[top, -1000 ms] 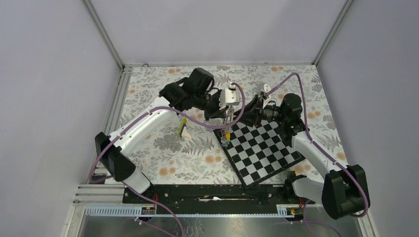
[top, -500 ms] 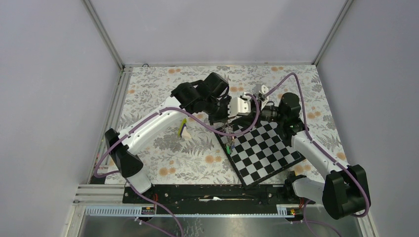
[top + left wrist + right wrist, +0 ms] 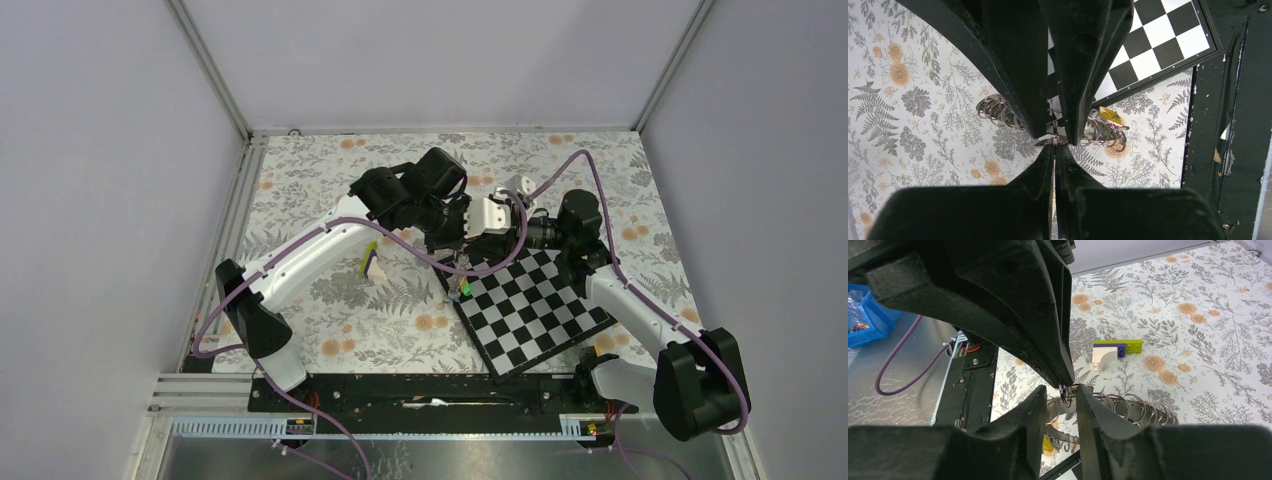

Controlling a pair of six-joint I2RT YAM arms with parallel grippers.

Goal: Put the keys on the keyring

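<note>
Left claw (image 3: 1054,150) is pinched shut on a thin loop of the grey, coil-rimmed metal keyring (image 3: 1105,134). The right claw (image 3: 1060,396) meets it tip to tip, narrowly parted around that loop. Overhead we see the green-headed key (image 3: 463,289) at the left corner of the black-and-white chessboard (image 3: 530,310). Our right wrist view shows the lime-and-white wedge block (image 3: 1110,352) beyond the ring on the floral bench (image 3: 1198,315).
</note>
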